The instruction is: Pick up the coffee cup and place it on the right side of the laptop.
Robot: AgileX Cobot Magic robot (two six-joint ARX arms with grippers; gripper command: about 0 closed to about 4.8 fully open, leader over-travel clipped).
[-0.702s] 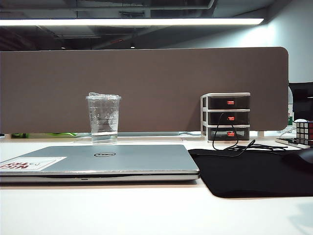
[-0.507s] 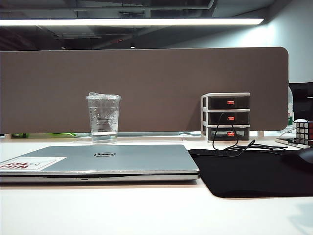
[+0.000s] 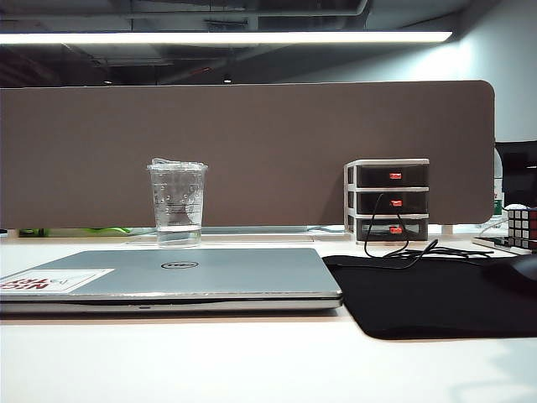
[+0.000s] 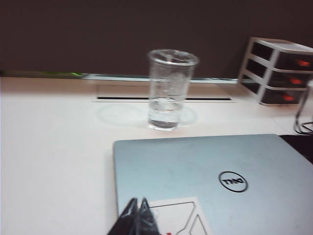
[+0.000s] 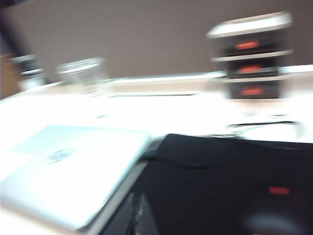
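The coffee cup (image 3: 177,203) is a clear plastic cup with a little clear liquid, standing upright on the white table behind the laptop (image 3: 168,277). The laptop is closed, silver-grey, with a round logo and a white-and-red sticker at its near left corner. In the left wrist view the coffee cup (image 4: 168,89) stands beyond the laptop (image 4: 215,181), and my left gripper (image 4: 137,204) is shut and empty over the laptop's near corner. The right wrist view is blurred; my right gripper (image 5: 137,198) looks shut over the black mat beside the laptop (image 5: 73,171). Neither gripper shows in the exterior view.
A black mouse mat (image 3: 428,294) lies right of the laptop. Behind it stands a small three-drawer unit (image 3: 388,201) with a black cable (image 3: 411,250). A puzzle cube (image 3: 522,227) sits at the far right. A brown partition (image 3: 252,151) closes off the back.
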